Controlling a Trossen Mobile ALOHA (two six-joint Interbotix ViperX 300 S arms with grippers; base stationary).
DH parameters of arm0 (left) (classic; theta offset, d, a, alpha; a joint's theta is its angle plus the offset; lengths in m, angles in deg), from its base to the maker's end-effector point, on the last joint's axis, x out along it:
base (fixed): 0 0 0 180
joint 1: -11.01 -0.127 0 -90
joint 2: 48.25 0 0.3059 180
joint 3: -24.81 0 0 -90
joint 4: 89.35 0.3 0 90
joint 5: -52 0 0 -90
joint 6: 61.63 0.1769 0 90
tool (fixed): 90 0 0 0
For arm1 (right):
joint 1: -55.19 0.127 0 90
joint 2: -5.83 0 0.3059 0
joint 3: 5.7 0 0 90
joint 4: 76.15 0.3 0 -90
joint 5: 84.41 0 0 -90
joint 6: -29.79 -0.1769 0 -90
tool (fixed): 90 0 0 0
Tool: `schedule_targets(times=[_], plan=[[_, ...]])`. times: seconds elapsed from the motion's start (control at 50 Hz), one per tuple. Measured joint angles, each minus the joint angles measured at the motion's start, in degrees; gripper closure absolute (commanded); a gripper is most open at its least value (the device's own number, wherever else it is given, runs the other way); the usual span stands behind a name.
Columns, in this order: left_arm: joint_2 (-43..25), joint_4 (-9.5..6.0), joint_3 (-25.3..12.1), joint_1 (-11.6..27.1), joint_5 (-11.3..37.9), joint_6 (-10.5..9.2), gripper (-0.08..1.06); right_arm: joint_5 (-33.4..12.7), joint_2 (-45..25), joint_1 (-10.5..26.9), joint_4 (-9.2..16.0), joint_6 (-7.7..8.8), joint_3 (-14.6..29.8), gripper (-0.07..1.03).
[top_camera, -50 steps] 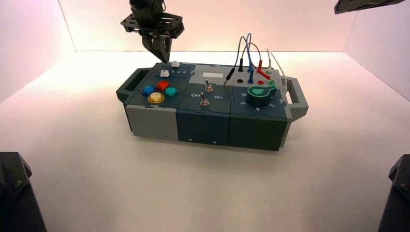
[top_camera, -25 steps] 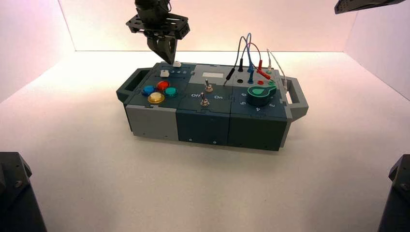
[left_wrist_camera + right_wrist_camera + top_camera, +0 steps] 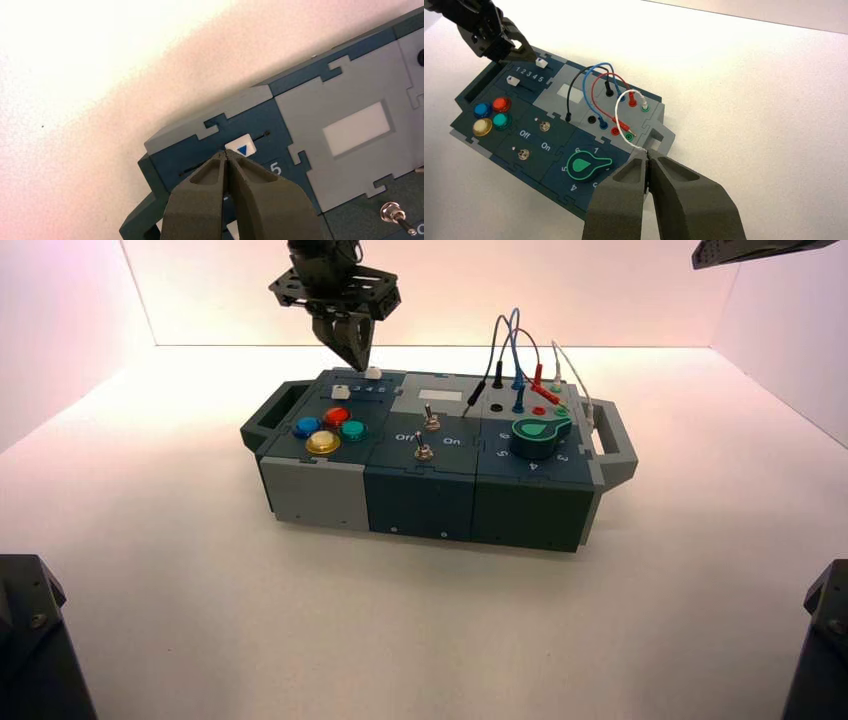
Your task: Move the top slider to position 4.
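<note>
The left gripper (image 3: 226, 152) and the top slider (image 3: 242, 145) have both shifted rightward a bit since the last frame. Claw's closed, tips together against the slider's side, so it's pushing, not gripping anything. Slider's on the upper slot, short of the 5 end, and I'd guess about at position 4 (image 3: 534, 77), so only a tiny nudge left, if any; overshooting's the risk. Right gripper (image 3: 647, 151) is parked by the box's (image 3: 420, 505) right end.

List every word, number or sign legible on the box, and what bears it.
"1 2 3 4 5": slider panel
"Off", "On": switch panel
"1", "4", "5", "6": around the green dial; its others are partly hidden
Blue triangle, no text: top slider
</note>
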Motion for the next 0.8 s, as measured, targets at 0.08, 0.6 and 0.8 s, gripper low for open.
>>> schedule_targets(times=[0.08, 0.6, 0.8], plan=[[0.00, -0.09, -0.09, 0.09, 0.09, 0.00, 1.01, 0.00, -0.09, 0.00, 0.00, 0.00, 0.00, 0.98], [0.00, 0.35, -0.18, -0.79, 0.53, 0.09, 1.01, -0.18, -0.09, 0.09, 0.18, 0.00, 0.00, 0.98], [6.59, 0.62, 3.08, -3.87, 2.90, 0.00, 1.01, -0.88, -0.09, 0.00, 0.18, 0.00, 0.00, 0.98]])
